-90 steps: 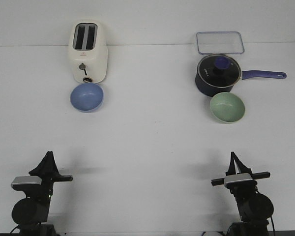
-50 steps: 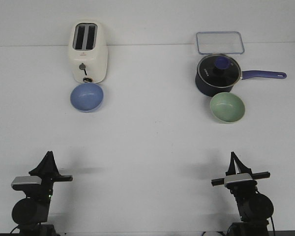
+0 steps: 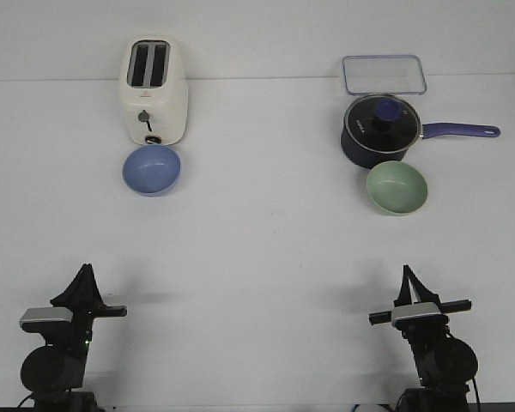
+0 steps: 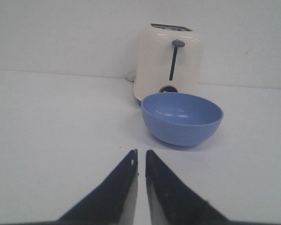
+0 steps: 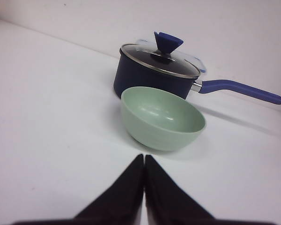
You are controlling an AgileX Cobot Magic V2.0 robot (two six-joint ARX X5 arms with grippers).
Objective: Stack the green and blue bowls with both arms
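Note:
The blue bowl (image 3: 152, 169) sits upright on the white table just in front of the toaster; it also shows in the left wrist view (image 4: 181, 117). The green bowl (image 3: 396, 187) sits upright in front of the navy saucepan; it also shows in the right wrist view (image 5: 162, 118). My left gripper (image 3: 85, 269) is near the table's front left, shut and empty, its tips (image 4: 140, 152) well short of the blue bowl. My right gripper (image 3: 406, 269) is near the front right, shut and empty, its tips (image 5: 144, 156) short of the green bowl.
A cream toaster (image 3: 155, 91) stands at the back left. A dark navy saucepan (image 3: 379, 130) with a glass lid and a blue handle pointing right stands at the back right, with a clear flat lid (image 3: 384, 74) behind it.

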